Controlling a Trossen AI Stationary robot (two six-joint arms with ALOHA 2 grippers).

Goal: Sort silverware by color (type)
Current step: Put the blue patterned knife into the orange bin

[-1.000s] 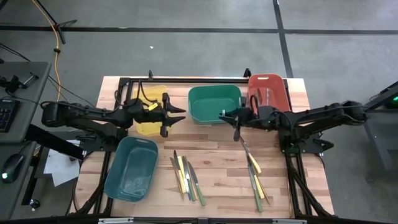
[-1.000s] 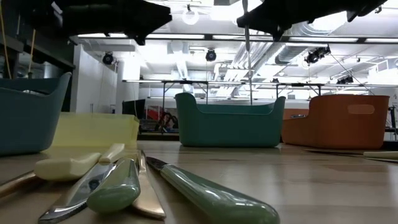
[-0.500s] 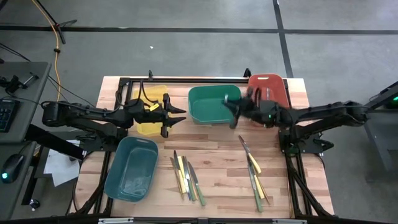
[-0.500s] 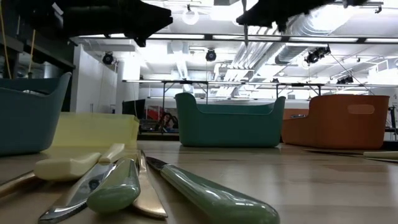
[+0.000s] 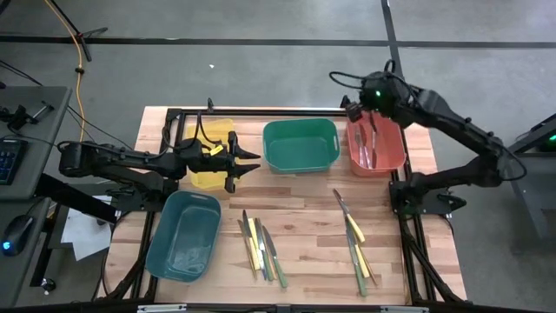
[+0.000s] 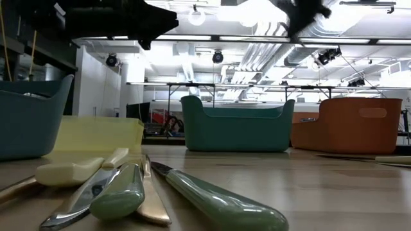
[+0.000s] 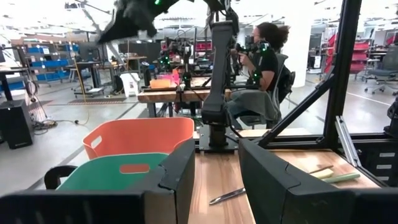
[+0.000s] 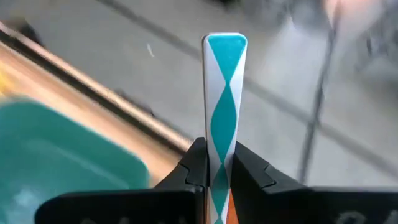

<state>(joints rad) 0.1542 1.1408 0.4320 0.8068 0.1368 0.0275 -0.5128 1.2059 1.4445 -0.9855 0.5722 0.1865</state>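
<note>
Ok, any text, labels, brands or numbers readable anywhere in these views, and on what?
None can be read.
Bins: no print shows on the red bin or green bin.
Silverware: handles unmarked.
Teal-and-white utensil in the right end effector: pattern only, no lettering.

Our two arms are built of dark, near-black segments joined by rounded joint housings, with black cabling along the links. A small green light glows on our right arm's wrist housing, above the right tool (image 5: 354,111). The left tool (image 5: 246,162) ends in two blocky, dark fingers (image 7: 180,180) with flat inner faces, and carries a yellow patch behind it.
</note>
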